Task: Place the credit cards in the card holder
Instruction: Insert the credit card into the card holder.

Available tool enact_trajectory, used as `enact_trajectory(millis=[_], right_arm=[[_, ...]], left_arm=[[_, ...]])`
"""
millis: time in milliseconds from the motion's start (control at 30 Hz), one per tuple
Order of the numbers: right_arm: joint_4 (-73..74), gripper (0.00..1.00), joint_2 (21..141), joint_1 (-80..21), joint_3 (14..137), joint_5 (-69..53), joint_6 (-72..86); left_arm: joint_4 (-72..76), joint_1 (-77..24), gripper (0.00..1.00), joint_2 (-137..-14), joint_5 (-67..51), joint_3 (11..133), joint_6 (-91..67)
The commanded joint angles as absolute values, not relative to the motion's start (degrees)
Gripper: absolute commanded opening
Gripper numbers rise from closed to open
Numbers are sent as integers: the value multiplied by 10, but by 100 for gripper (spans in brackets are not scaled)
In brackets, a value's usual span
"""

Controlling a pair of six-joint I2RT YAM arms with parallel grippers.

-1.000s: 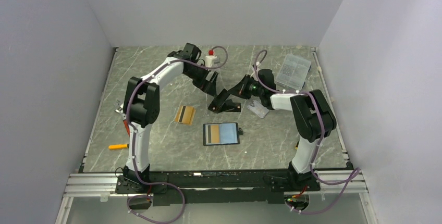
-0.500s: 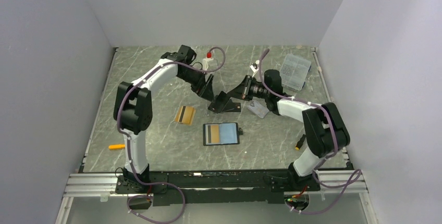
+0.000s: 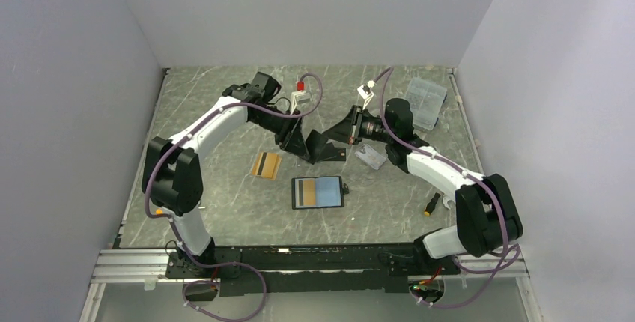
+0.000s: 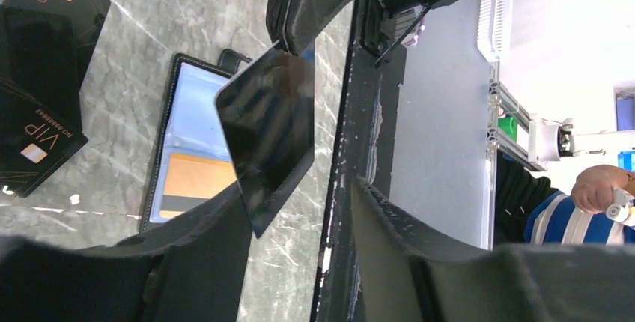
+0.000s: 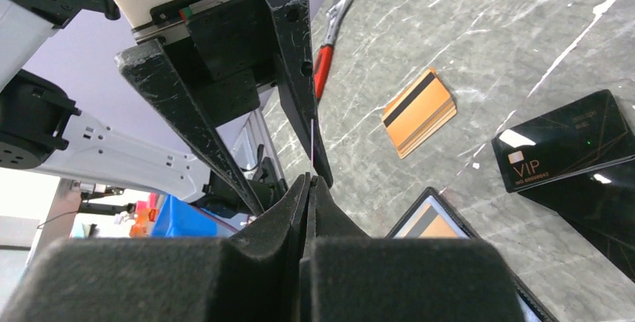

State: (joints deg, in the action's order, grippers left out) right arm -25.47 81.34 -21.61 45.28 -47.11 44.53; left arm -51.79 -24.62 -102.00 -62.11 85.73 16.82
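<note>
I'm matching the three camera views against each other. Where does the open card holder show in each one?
Top external: card holder, centre of the table, open.
Left wrist: card holder, left of centre.
Right wrist: card holder, bottom edge, only a corner showing.
Shared landmark: the orange card tucked in its pocket.

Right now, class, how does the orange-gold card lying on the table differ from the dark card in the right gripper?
Colour: the orange-gold card is orange with a dark stripe; the dark card looks glossy black. Pose: the orange-gold card lies flat on the table; the dark card is off it, pinched at one edge by the right gripper. Both are thin rectangles, neither yet in the card holder.
</note>
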Motion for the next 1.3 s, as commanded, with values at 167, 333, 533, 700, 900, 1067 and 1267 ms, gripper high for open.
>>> enact_trajectory(millis=[167, 333, 533, 700, 900, 1067, 1267], right_arm=[[-244, 0, 784, -242, 480, -455, 433], [-289, 25, 789, -246, 464, -469, 468], [-364, 42, 780, -245, 416, -476, 521], [-452, 41, 780, -246, 381, -476, 576], [-509, 35, 781, -252, 375, -464, 614], [-527, 22, 796, -271, 386, -449, 629], [-539, 3, 804, -276, 384, -447, 646]], left_arm=[[-510, -247, 7, -986, -683, 852, 176], [-506, -244, 0, -979, -708, 838, 185], [-508, -231, 0, -985, -764, 843, 181], [-483, -224, 0, -977, -794, 838, 151], [-410, -220, 0, -963, -803, 811, 76], [-363, -220, 1, -962, -809, 807, 27], [-413, -220, 22, -974, -774, 834, 53]])
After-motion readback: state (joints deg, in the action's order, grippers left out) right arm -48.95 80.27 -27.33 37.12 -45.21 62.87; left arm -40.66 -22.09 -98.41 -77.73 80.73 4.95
